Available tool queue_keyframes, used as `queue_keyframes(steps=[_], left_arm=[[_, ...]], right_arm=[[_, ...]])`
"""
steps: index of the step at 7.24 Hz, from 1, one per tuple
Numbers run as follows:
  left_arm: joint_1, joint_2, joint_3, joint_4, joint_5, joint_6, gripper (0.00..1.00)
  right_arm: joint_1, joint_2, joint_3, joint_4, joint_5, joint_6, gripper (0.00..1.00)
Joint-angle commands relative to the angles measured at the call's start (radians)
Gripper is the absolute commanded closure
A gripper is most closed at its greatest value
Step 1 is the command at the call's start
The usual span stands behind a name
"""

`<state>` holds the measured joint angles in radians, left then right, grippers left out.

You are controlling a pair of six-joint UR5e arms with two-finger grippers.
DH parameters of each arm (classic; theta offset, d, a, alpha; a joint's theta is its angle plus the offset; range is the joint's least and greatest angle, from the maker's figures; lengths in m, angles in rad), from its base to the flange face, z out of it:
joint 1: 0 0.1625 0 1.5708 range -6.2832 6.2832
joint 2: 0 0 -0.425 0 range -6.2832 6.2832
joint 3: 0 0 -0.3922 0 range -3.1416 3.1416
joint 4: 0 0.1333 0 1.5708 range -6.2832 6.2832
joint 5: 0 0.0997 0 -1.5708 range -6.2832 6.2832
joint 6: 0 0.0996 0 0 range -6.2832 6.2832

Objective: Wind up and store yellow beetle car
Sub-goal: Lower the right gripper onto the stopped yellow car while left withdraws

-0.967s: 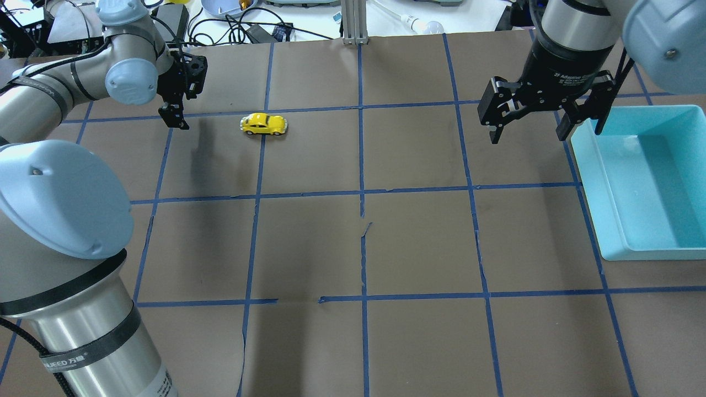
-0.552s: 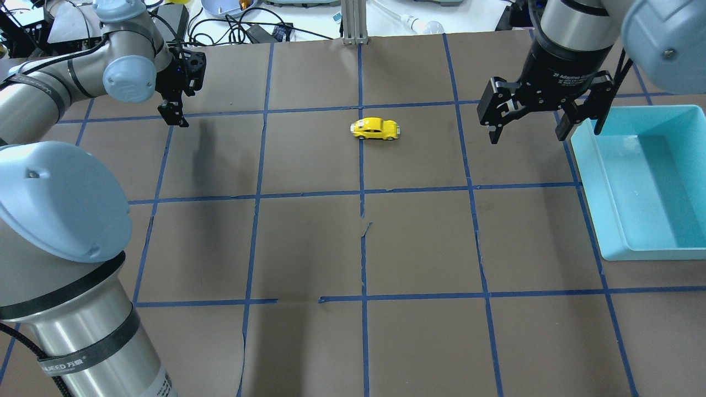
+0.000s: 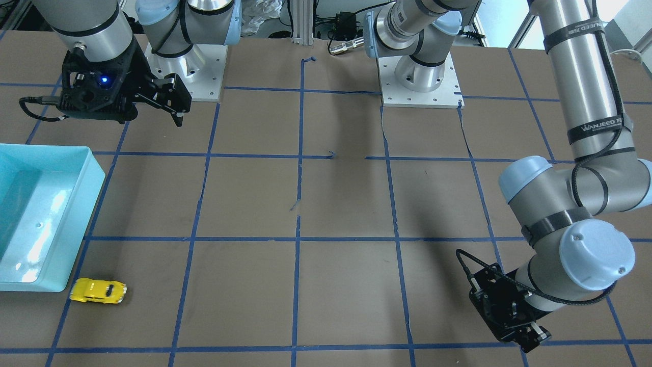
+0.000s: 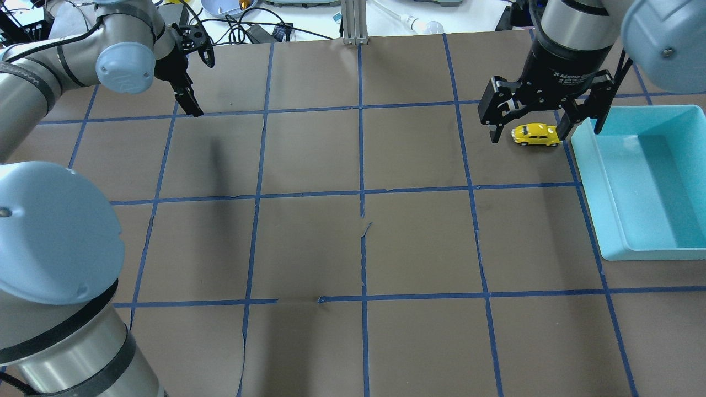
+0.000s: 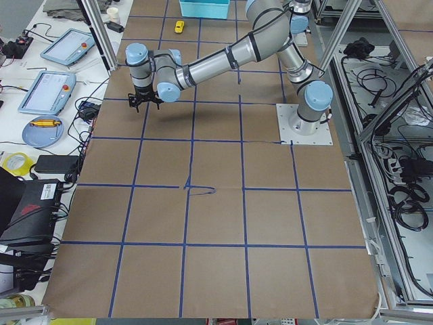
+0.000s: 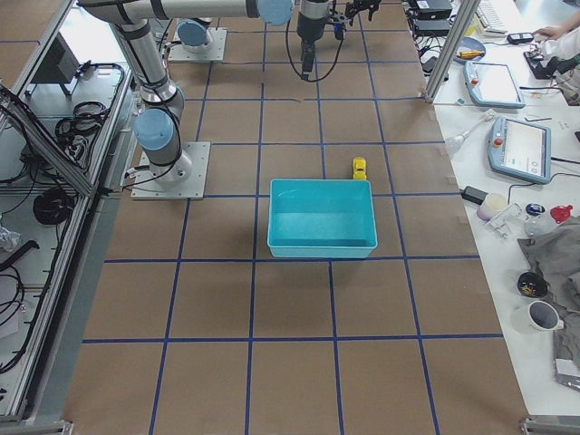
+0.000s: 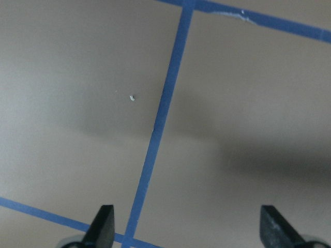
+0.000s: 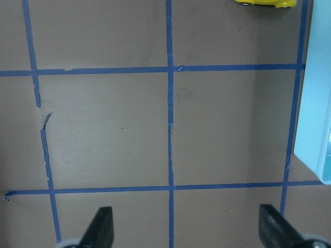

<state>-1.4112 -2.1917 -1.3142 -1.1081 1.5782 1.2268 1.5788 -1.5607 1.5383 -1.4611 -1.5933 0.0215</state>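
Brown paper gridded with blue tape covers the counter (image 4: 309, 248). At upper right of the overhead view, a small glossy yellow beetle-shaped toy car (image 4: 535, 135) sits just beside a light-blue plastic bin (image 4: 584, 165). The right gripper (image 8: 186, 227) and left gripper (image 7: 186, 227) are both released and hold nothing.

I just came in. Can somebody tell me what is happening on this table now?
Nothing is held right now. In the last second the yellow beetle car rolled across the table from the side of the left tool; it now stands just beside the light blue bin, not in it. The right tool hangs open above that area, and the left tool, also open, is far off. Storing is not yet done.
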Motion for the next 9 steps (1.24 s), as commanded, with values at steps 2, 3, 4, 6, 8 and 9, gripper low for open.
queue_keyframes(steps=[2,3,4,6,8,9], left_arm=[[-0.034,0.084,-0.008,-0.006,-0.014,-0.648,0.0],[-0.037,0.114,-0.005,-0.042,-0.032,-0.822,0.0],[-0.037,0.156,0.003,-0.102,-0.052,-0.892,0.0],[-0.043,0.26,0.004,-0.227,-0.043,-0.953,0.0],[-0.054,0.389,-0.042,-0.335,-0.043,-0.957,0.0],[-0.057,0.447,-0.1,-0.343,-0.046,-0.96,0.0]], right_arm=[[-0.003,0.002,0.0,0.001,0.004,0.0,0.0],[-0.012,0.004,0.0,-0.001,-0.002,-0.002,0.0],[-0.02,0.011,0.0,-0.014,0.003,-0.082,0.0],[-0.029,0.072,0.011,-0.178,-0.031,-0.525,0.0],[-0.077,0.137,0.022,-0.255,-0.031,-0.75,0.0],[-0.123,0.186,0.022,-0.309,-0.03,-0.782,0.0]])
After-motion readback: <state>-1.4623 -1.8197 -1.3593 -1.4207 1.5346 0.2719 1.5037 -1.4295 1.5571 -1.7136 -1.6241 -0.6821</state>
